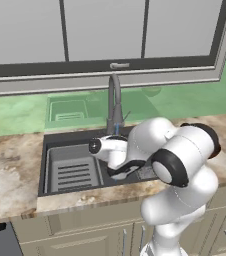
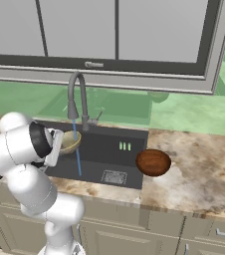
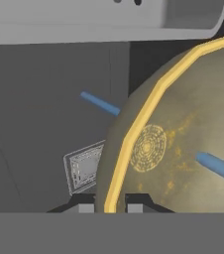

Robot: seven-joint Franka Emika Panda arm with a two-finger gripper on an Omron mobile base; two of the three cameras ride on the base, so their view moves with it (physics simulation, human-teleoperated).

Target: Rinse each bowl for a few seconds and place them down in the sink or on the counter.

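Note:
My gripper [image 3: 110, 206] is shut on the rim of the shiny olive-gold bowl [image 3: 183, 144], a finger on each side of the yellow edge. The bowl [image 2: 69, 142] hangs tilted over the dark sink [image 2: 109, 147], under the faucet spout. A thin blue water stream [image 2: 77, 157] runs down past it, and in the hand view the stream [image 3: 218, 167] strikes the bowl's inside. The dark reddish-brown bowl [image 2: 153, 162] rests on the counter [image 2: 199, 172] just right of the sink, at its corner.
The grey gooseneck faucet [image 2: 77, 97] rises behind the sink. A lighter grey slotted tray [image 1: 74, 172] lies in the basin's left half, and the square drain [image 2: 114, 177] is near the front. My own arm hides the sink's right part in the left base view.

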